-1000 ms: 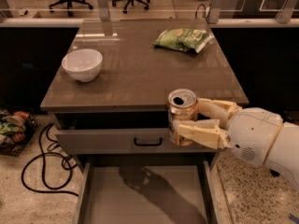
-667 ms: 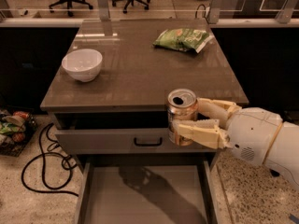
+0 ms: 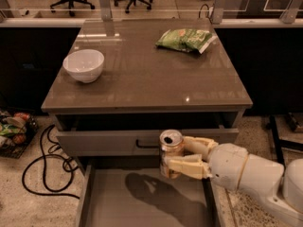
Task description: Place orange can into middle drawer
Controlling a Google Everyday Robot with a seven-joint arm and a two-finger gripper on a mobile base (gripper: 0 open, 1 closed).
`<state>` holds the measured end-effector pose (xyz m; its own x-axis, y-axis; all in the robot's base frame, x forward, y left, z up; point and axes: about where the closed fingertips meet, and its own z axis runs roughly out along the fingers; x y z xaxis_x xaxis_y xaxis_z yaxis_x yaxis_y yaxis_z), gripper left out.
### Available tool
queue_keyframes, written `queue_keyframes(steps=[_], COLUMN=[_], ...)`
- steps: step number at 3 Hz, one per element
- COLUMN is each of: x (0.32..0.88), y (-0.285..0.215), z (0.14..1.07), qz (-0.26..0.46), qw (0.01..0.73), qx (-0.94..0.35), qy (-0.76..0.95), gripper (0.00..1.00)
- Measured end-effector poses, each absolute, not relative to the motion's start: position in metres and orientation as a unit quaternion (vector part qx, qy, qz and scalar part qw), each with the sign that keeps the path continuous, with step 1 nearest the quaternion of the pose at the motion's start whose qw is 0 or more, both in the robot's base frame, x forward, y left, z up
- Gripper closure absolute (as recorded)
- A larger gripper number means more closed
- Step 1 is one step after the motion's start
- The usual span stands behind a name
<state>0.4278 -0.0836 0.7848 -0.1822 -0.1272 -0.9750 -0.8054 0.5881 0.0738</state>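
While the end effector (image 3: 176,158) is pinching the orange can (image 3: 171,153) upright above the open middle drawer (image 3: 147,197), lowering and release are remaining.

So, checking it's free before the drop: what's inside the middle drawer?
Only bare grey floor and a shadow show in the middle drawer; the pincer, shut on the orange can, covers its back right corner.

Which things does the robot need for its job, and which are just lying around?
For the job: orange can, gripped by the pincer, above the open middle drawer.
Just lying about: white bowl and green snack bag, both on the tabletop.
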Motion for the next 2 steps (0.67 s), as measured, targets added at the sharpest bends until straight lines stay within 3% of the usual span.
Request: queue_keyframes(steps=[2], x=[0.407], y=[-0.055], z=[0.684], qz=[0.349], qw=[0.519], qx=[-0.352], qy=[0.697], gripper=[1.00])
